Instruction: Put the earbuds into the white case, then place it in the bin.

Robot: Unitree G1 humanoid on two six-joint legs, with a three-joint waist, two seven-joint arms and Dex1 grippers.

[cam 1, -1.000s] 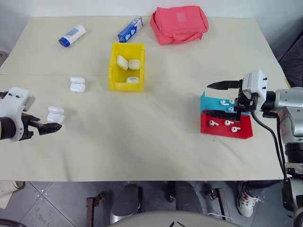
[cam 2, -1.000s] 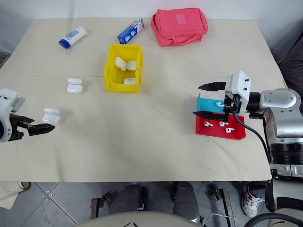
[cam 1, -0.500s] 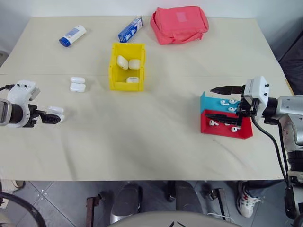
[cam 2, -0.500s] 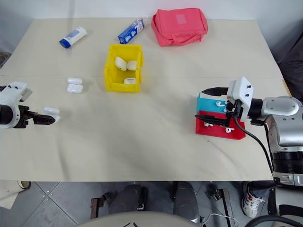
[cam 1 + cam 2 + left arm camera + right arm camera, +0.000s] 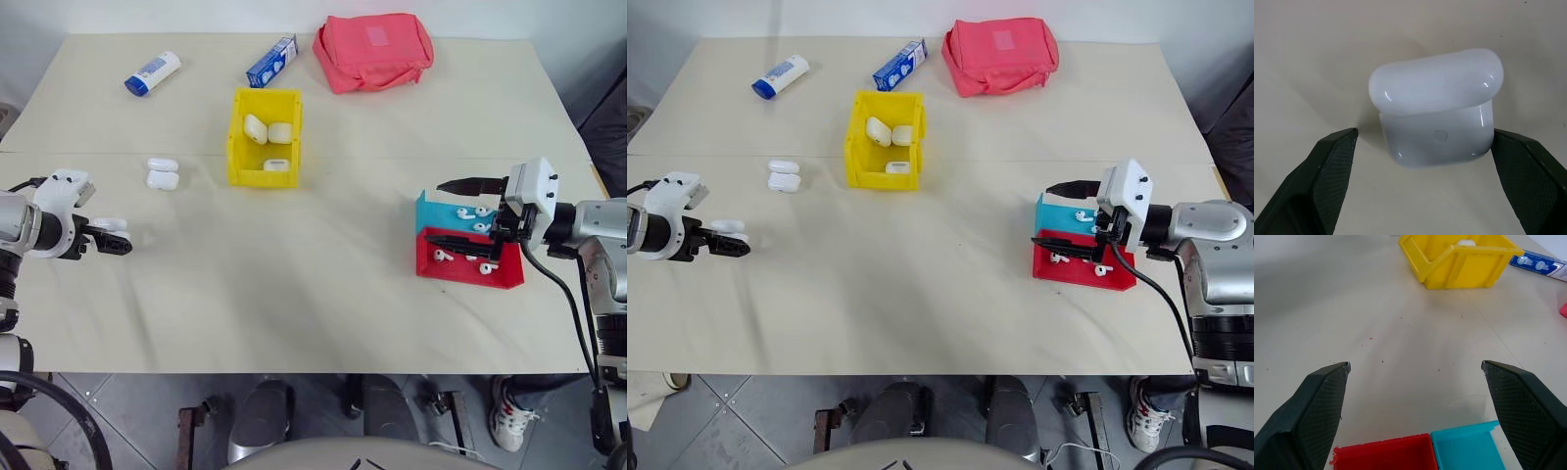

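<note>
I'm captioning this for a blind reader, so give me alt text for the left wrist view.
An open white case lies on the beige table, framed between the left gripper's two open black fingers, neither touching it.

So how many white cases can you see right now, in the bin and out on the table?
5. Three lie in the yellow bin. One lies open just left of the bin. One sits between the left gripper's open fingers. More could be hidden inside the bin.

You're likely in a lab: a bare cream desk (image 5: 323,284) on grey floor tiles (image 5: 137,411), laid with sorting props.
</note>
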